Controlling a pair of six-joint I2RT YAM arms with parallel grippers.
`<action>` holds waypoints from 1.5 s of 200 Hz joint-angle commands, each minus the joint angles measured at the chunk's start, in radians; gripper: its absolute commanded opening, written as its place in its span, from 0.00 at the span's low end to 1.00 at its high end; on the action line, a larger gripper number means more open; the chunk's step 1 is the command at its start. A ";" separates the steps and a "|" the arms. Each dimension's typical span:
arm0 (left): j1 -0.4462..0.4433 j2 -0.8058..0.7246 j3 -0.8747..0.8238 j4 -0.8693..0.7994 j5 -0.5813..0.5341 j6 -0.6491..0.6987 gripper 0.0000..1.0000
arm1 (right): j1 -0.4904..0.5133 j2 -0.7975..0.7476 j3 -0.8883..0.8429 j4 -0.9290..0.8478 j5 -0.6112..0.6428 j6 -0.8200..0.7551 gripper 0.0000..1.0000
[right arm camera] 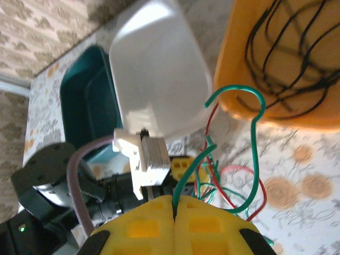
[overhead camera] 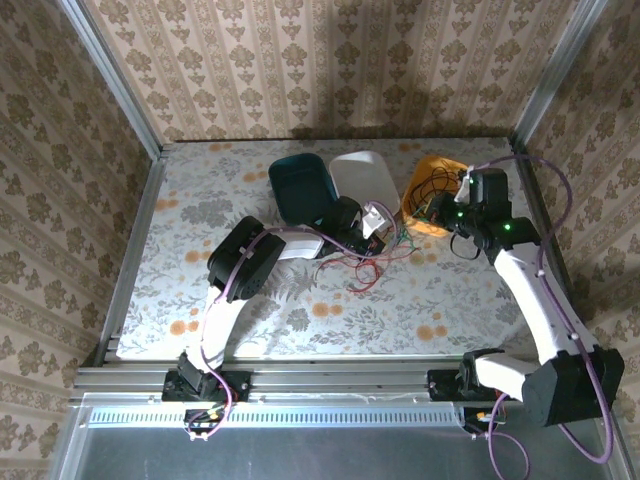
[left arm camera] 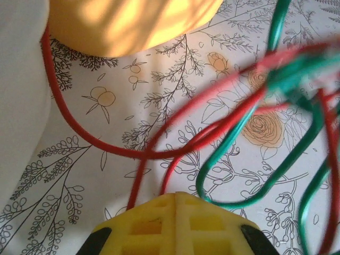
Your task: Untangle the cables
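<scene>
Floral-printed tabletop [overhead camera: 300, 300] seen from above, with patterned walls around it. Three tubs sat side by side toward the far edge: a teal tub [overhead camera: 298, 185], a white tub [overhead camera: 365, 175] and an orange tub [overhead camera: 443, 172]. The left tool [overhead camera: 378, 225] hung just in front of the white tub. Thin red cables [overhead camera: 368, 268] and green cables [overhead camera: 403, 245] lay in a loose tangle on the tabletop beside and in front of it. Black cables [overhead camera: 432, 192] lay coiled inside the orange tub. The right tool [overhead camera: 447, 215] hung at that tub's near rim.

From the left wrist, the left tool [left arm camera: 175, 199] was clenched, its yellow pads [left arm camera: 154, 226] pressed together with no gap. Two red strands ran down and vanished behind the pad tips; whether they were pinched could not be told. Another red strand [left arm camera: 95, 143] curved along beside the white tub at the left. Green loops [left arm camera: 234, 204] crossed the red ones on the right. The orange tub sat at the top.

From the right wrist, the right tool [right arm camera: 174, 204] was clenched on one green cable [right arm camera: 236, 89]. It rose from the seam between the yellow pads, arched up beside the orange tub's rim [right arm camera: 228, 101] and curved back down. Black cables [right arm camera: 287, 48] lay inside that tub. Beyond stood the white and teal tubs, with the left arm [right arm camera: 53, 180] in front of them.
</scene>
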 commanded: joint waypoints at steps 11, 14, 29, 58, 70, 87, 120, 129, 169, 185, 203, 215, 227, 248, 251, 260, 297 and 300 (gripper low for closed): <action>-0.002 -0.003 -0.020 -0.041 -0.016 0.031 0.00 | -0.003 -0.068 0.065 -0.067 0.242 -0.067 0.00; -0.001 -0.003 -0.024 -0.042 -0.019 0.033 0.00 | -0.003 -0.072 0.065 -0.070 0.259 -0.069 0.00; -0.001 -0.010 -0.039 -0.045 -0.030 0.040 0.00 | -0.004 -0.094 0.067 -0.092 0.351 -0.072 0.00; 0.001 -0.033 -0.091 -0.047 -0.048 0.065 0.00 | -0.004 -0.135 0.054 -0.148 0.542 -0.043 0.00; 0.004 -0.046 -0.121 -0.052 -0.051 0.078 0.00 | -0.004 -0.149 0.045 -0.165 0.591 -0.030 0.00; 0.015 -0.070 -0.164 -0.061 -0.045 0.088 0.00 | -0.004 -0.151 0.022 -0.155 0.545 -0.033 0.00; 0.055 -0.166 -0.261 0.008 -0.012 0.042 0.02 | 0.035 -0.088 -0.087 -0.004 0.131 -0.057 0.00; 0.062 -0.197 -0.263 0.006 0.007 0.030 0.19 | 0.064 -0.054 -0.103 0.023 0.052 -0.067 0.00; 0.062 -0.278 -0.218 -0.011 0.061 0.005 0.54 | 0.151 0.081 -0.099 0.082 -0.055 -0.074 0.00; 0.051 -0.273 -0.176 -0.030 0.061 0.014 0.56 | 0.156 0.116 -0.083 0.102 -0.063 -0.066 0.00; 0.034 -0.251 -0.124 -0.060 0.074 0.028 0.56 | 0.160 0.143 -0.065 0.109 -0.051 -0.055 0.00; 0.023 -0.232 -0.090 -0.081 0.089 0.040 0.56 | 0.162 0.153 -0.058 0.118 -0.041 -0.042 0.00; 0.018 -0.214 -0.068 -0.087 0.095 0.042 0.56 | 0.163 0.161 -0.053 0.124 -0.024 -0.024 0.00; 0.020 -0.193 -0.050 -0.093 0.107 0.030 0.55 | 0.162 0.166 -0.049 0.139 0.008 0.006 0.00; 0.021 -0.190 -0.048 -0.093 0.107 0.028 0.56 | 0.162 0.165 -0.048 0.142 0.011 0.009 0.00; 0.024 -0.182 -0.042 -0.090 0.106 0.016 0.56 | 0.162 0.167 -0.046 0.155 0.022 0.023 0.00; 0.018 -0.131 -0.030 -0.081 0.072 0.011 0.56 | 0.160 0.198 -0.005 0.156 0.009 0.044 0.00; 0.017 -0.127 -0.032 -0.080 0.063 0.013 0.56 | 0.161 0.199 -0.003 0.150 0.015 0.042 0.00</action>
